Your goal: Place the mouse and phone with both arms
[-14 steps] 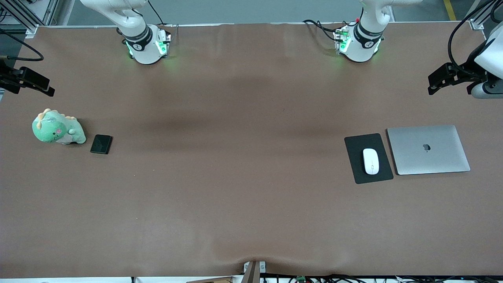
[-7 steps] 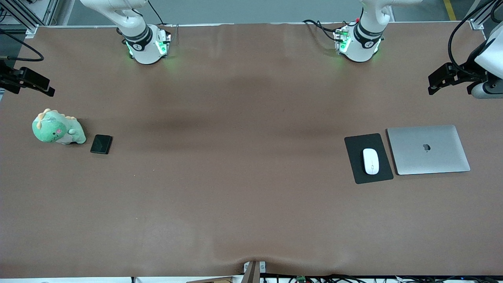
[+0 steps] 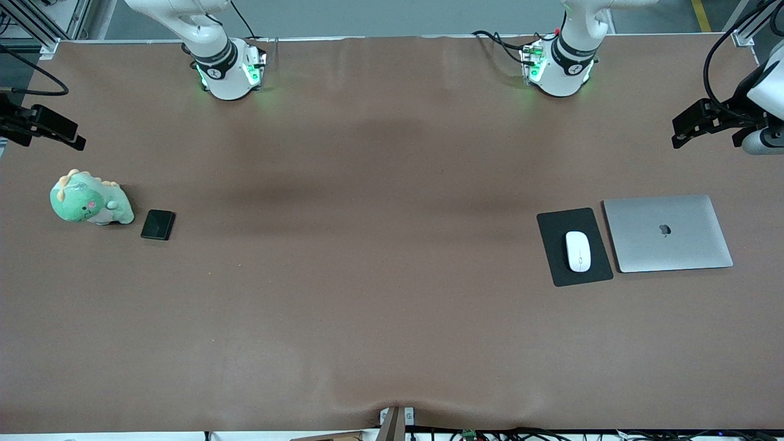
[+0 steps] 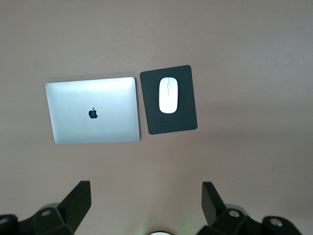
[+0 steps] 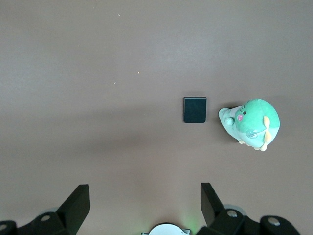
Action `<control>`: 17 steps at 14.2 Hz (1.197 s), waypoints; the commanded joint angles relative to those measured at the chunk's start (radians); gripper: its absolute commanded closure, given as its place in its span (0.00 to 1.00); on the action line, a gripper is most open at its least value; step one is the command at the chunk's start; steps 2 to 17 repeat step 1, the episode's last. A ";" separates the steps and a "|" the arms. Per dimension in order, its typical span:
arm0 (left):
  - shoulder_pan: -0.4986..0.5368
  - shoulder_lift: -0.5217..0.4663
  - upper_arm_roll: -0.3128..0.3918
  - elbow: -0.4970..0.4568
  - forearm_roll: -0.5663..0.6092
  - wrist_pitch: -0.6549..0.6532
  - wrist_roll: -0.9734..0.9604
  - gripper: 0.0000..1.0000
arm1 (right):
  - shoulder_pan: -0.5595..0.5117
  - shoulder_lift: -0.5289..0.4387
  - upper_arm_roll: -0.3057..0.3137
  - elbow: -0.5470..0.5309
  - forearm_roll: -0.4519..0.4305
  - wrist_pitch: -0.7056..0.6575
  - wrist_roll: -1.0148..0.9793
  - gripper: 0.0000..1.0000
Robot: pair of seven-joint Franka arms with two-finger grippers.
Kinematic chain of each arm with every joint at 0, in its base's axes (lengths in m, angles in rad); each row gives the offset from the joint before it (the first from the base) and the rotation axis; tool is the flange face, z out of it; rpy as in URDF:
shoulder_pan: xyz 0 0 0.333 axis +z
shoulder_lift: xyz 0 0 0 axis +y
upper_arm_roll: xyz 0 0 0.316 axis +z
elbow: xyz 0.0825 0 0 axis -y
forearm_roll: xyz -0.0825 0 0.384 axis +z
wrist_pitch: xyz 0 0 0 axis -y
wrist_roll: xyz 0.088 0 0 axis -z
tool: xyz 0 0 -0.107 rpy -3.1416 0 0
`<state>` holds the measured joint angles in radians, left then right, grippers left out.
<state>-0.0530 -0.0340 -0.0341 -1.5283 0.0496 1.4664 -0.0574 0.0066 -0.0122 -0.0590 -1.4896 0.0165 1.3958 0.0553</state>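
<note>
The white mouse lies on a matte black pad toward the left arm's end of the table. It also shows in the left wrist view, on the pad. The black phone lies flat toward the right arm's end, and shows in the right wrist view. My left gripper hangs high over the table's end, open and empty. My right gripper hangs high over its own end, open and empty.
A closed silver laptop lies beside the pad, toward the table's end. A green plush dinosaur sits beside the phone, toward the table's end. The brown table cover is bare between the two groups.
My left gripper has drifted slightly outward toward its end of the table. The right gripper, mouse and phone have not moved.
</note>
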 commanded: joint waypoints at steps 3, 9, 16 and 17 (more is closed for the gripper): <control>0.007 0.011 -0.003 0.027 -0.010 -0.015 0.011 0.00 | -0.010 -0.014 0.005 -0.014 0.008 0.005 0.001 0.00; 0.007 0.011 -0.003 0.027 -0.010 -0.015 0.011 0.00 | -0.010 -0.014 0.005 -0.014 0.008 0.005 0.001 0.00; 0.007 0.011 -0.003 0.027 -0.010 -0.015 0.011 0.00 | -0.010 -0.014 0.005 -0.014 0.008 0.005 0.001 0.00; 0.007 0.011 -0.003 0.027 -0.010 -0.015 0.011 0.00 | -0.010 -0.014 0.005 -0.014 0.008 0.005 0.001 0.00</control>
